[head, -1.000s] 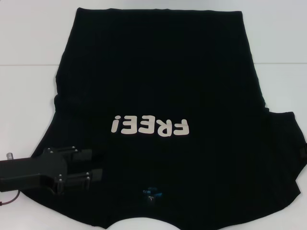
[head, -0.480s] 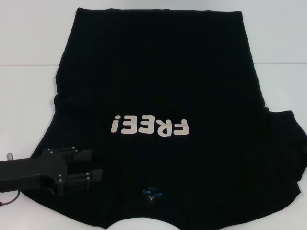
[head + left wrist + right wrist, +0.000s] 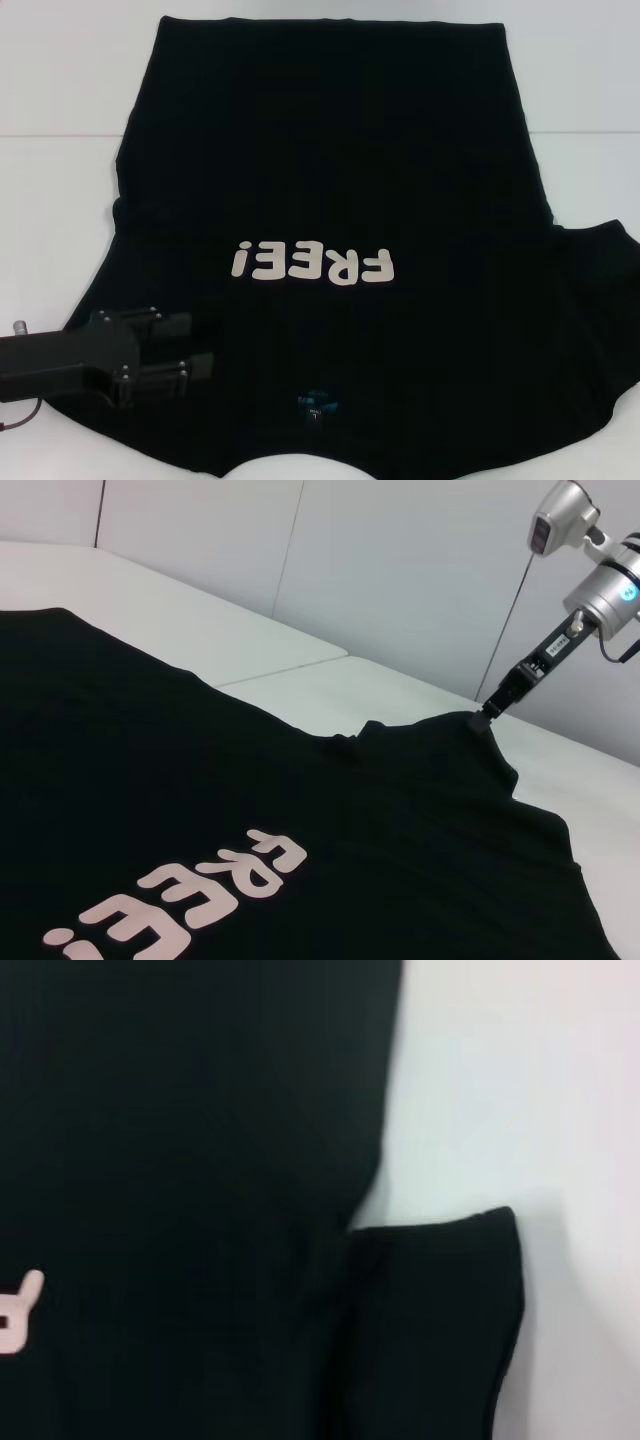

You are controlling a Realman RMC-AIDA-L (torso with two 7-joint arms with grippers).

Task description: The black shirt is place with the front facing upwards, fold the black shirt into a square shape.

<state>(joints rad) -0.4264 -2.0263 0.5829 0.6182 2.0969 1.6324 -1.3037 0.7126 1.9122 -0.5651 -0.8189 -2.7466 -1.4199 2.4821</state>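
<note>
Head view shows the shirt (image 3: pixel 340 180) lying flat on the white table (image 3: pixel 60 200), front side up, and it covers most of the table from 12 o'clock down to 6 o'clock. The white letters "FREE!" (image 3: pixel 312 265) are near the centre and read upside down from the robot's side. The small blue label (image 3: pixel 316 404) is at about 6 o'clock, so the collar is toward the robot and the hem is far away. The left gripper (image 3: pixel 200 350) is at about 8 o'clock, low over the left shoulder part of the shirt; its two fingers are parted with a small gap between them and they hold nothing. In the left wrist view the right gripper (image 3: pixel 487 713) is at the far sleeve, and the sleeve (image 3: pixel 470 742) rises to a small peak at its tip, so it seems to pinch the cloth there. In the head view this sleeve (image 3: pixel 605 270) is at about 3 o'clock.
</note>
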